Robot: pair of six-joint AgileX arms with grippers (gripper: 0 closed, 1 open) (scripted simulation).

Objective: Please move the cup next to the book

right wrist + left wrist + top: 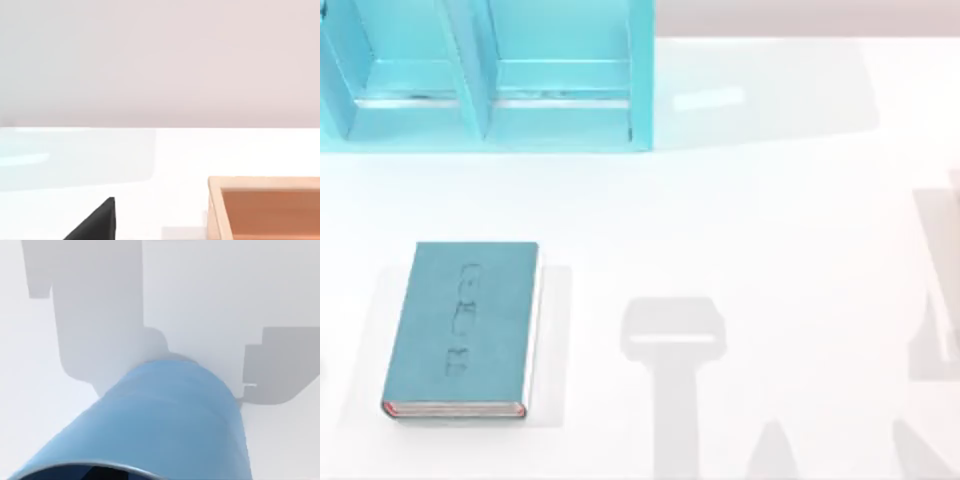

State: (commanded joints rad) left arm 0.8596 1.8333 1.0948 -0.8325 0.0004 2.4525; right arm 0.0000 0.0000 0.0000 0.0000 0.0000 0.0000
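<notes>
Close under the left wrist camera, the cup [165,425] lay large in the frame, its blue wall running away from the lens and a slice of its dark rim at the near edge, with pale table [280,300] and grey shadows beyond it. It looked to be carried by the left arm above the surface, though whether the left gripper was clenched on it could not be told, since no fingers were seen.

Farther off, in the top view, the book [460,325] lay flat on the left side of the table, teal cover up, white page edges along its right side and a thin red edge at its near end. Faint embossed marks ran down the cover, but they could not be read; no other writing or brand was legible. Bare table sat just to the book's right, a likely place for the cup.

Beyond the book, a light-blue shelf unit [490,80] stood at the far left.

From the right wrist, an orange-brown tray [265,207] and a dark wedge [97,222] appeared; the right gripper's state could not be told.

Judging from this, the main risk was a tilted cup tipping over on release, or coming down onto the book's cover instead of beside it.
</notes>
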